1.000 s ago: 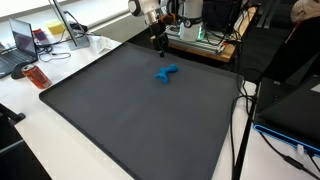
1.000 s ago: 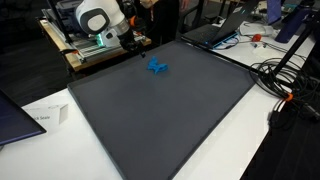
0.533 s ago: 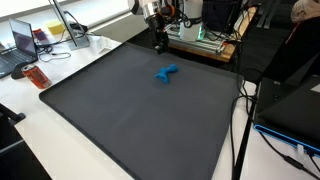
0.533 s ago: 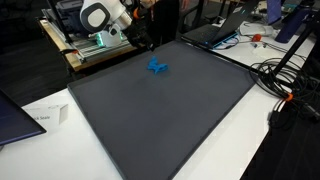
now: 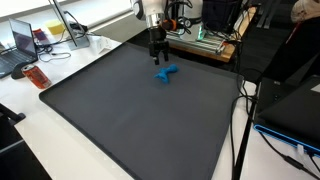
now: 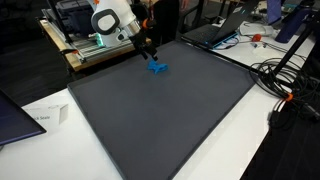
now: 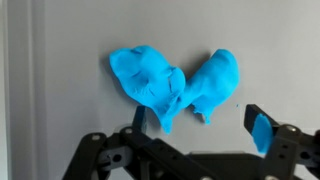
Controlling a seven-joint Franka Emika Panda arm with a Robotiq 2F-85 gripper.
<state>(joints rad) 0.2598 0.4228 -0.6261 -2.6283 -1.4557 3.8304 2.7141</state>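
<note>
Blue lump [image 7: 170, 85] on the mat [image 5: 130, 115] is looking like soft matt modelling dough, slightly lumpy. The mat is showing smooth, matt dark grey. Gripper [image 5: 156, 56] over the mat is showing matt black plastic. Table [image 5: 40, 125] around the mat is looking smooth white.

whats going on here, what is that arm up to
A robot arm holds its end effector low over a small blue lump that lies on a big dark mat on the table. The jaws are open and empty. In the wrist view the blue lump sits just ahead of the fingers, still flat on the mat, and nothing grips it. In both exterior views the end effector hangs close by the lump, near the far edge of the mat.
</note>
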